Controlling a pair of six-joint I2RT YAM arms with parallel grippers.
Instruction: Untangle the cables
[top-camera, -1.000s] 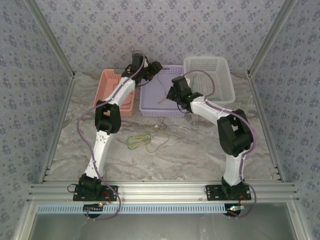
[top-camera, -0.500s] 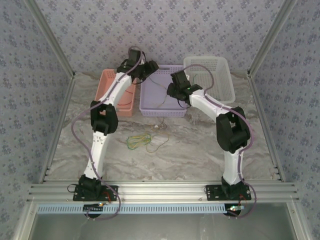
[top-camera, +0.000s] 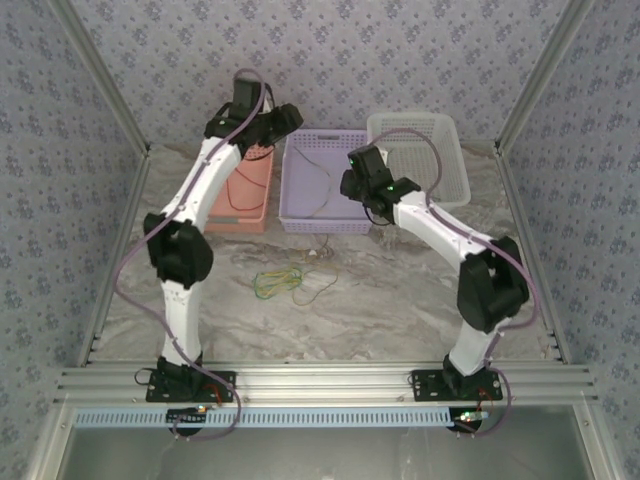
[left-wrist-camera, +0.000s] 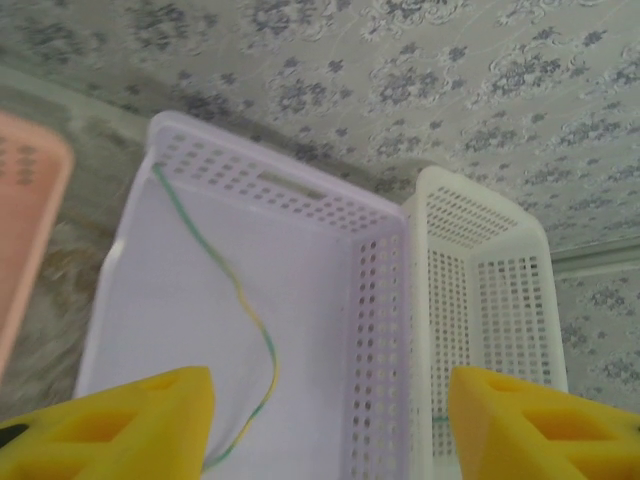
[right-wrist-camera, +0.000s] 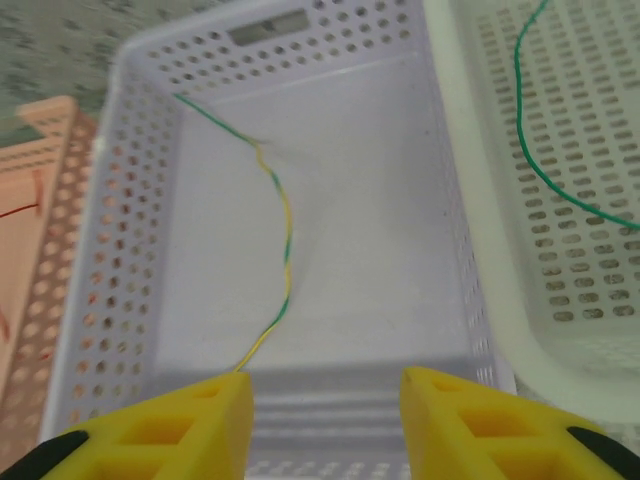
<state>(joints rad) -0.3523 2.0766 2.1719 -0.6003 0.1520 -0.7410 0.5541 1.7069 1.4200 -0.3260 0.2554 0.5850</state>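
**Checker:** Left end effector, quick?

**Me:** My left gripper (left-wrist-camera: 330, 428) has its 2 yellow fingers (left-wrist-camera: 130, 420) spread wide with nothing between them. From the top view I see it raised by the far left corner of the purple basket (left-wrist-camera: 385, 300).

**Checker:** Right one?

**Me:** My right gripper (right-wrist-camera: 325, 415) is spread too and holds nothing. It hangs over the near right part of the purple basket and looks down into it.

**Checker:** Where are the cables?

**Me:** I count 4 spots.
- 1 green-yellow cable (right-wrist-camera: 288, 255) lies on the purple basket's floor. It snakes from the far left corner toward the near wall.
- 1 green cable (right-wrist-camera: 527, 150) lies in the white basket (right-wrist-camera: 600, 100), just right of the purple one.
- 1 thin red cable (right-wrist-camera: 22, 209) is in the pink basket (right-wrist-camera: 50, 300), on the left.
- The tangle (top-camera: 278, 282) of green and yellow loops sits on the table (top-camera: 400, 300). It is near of the purple basket, between my 2 arms and well apart from both grippers.

**Checker:** Anything touching a gripper?

**Me:** No. The near end of the green-yellow cable is close to my right gripper's left finger in the wrist view, but I cannot tell if they touch.
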